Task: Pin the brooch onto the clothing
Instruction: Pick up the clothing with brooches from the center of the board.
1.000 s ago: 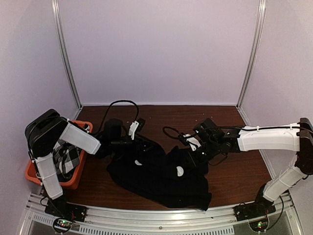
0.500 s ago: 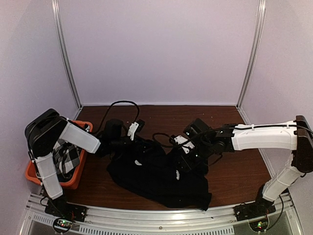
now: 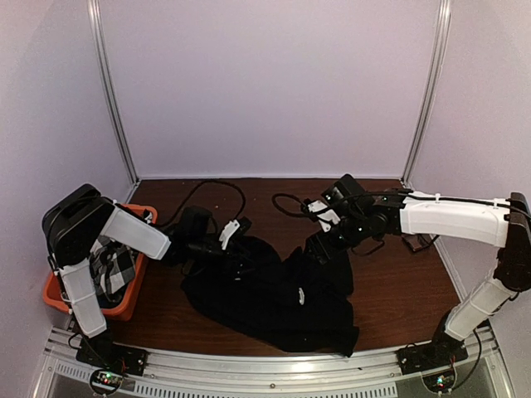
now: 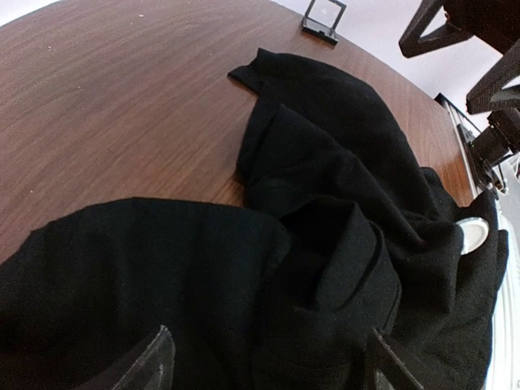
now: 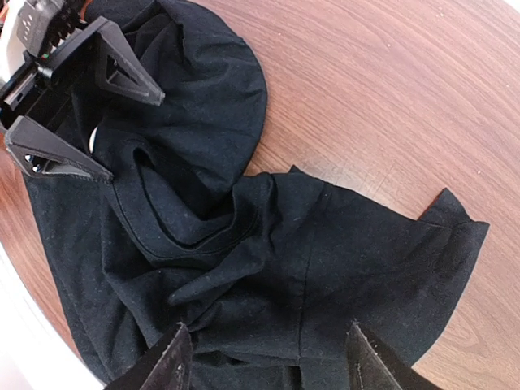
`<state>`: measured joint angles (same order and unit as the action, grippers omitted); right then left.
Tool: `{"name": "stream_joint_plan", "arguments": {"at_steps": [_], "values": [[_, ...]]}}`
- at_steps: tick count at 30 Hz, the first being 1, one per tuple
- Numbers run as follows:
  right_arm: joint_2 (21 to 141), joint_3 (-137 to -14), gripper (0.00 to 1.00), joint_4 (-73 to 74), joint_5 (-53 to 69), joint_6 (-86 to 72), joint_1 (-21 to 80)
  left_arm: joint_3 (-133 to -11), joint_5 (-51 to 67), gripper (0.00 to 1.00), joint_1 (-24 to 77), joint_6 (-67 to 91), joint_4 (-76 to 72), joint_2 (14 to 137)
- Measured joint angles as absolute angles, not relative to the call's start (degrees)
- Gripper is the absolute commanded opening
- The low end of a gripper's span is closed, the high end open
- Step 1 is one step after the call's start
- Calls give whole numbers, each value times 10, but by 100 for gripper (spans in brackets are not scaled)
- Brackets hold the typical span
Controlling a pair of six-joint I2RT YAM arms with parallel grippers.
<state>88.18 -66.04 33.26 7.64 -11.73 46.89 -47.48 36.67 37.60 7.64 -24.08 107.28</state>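
Observation:
The clothing (image 3: 274,294), a black T-shirt, lies crumpled mid-table, its folds filling the left wrist view (image 4: 325,211) and right wrist view (image 5: 244,244). A small pale round patch (image 3: 300,292) shows among the folds, also at the right edge of the left wrist view (image 4: 474,236); I cannot tell whether it is the brooch or a print. My left gripper (image 3: 245,249) (image 4: 268,366) hovers open over the shirt's left part. My right gripper (image 3: 319,245) (image 5: 268,357) hangs open over the right sleeve, holding nothing.
An orange bin (image 3: 124,307) holding a black-and-white checked cloth (image 3: 112,269) sits at the left edge beside the left arm. A small black-framed square object (image 4: 325,18) stands on the wood beyond the shirt. Cables loop behind both wrists. Walls close in three sides.
The right gripper has opened, let go of the shirt and pulled back and up toward the far right. The left gripper has shifted slightly nearer over the cloth.

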Motion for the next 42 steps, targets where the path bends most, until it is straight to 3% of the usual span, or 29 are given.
{"name": "stream_joint_plan", "arguments": {"at_steps": [6,10,13,16,21,28,34,38,42], "values": [[882,-653,65,333,76,-117,469,-475,408,62,376,50,-206,1074],[882,-644,64,333,76,-117,469,-488,435,42,376,38,-186,1091],[882,-642,63,333,76,-118,469,-497,450,19,376,29,-178,1108],[882,-642,63,330,76,-118,469,-497,456,12,376,30,-171,1112],[895,-642,63,323,76,-117,469,-494,454,11,376,42,-188,1111],[919,-649,63,321,76,-110,469,-447,418,22,376,69,-234,1043],[943,-684,63,317,76,-106,465,-415,397,17,379,82,-292,970],[950,-692,63,314,76,-106,465,-414,399,45,387,81,-304,989],[950,-692,62,315,76,-106,463,-413,397,53,394,80,-289,1003]]}}
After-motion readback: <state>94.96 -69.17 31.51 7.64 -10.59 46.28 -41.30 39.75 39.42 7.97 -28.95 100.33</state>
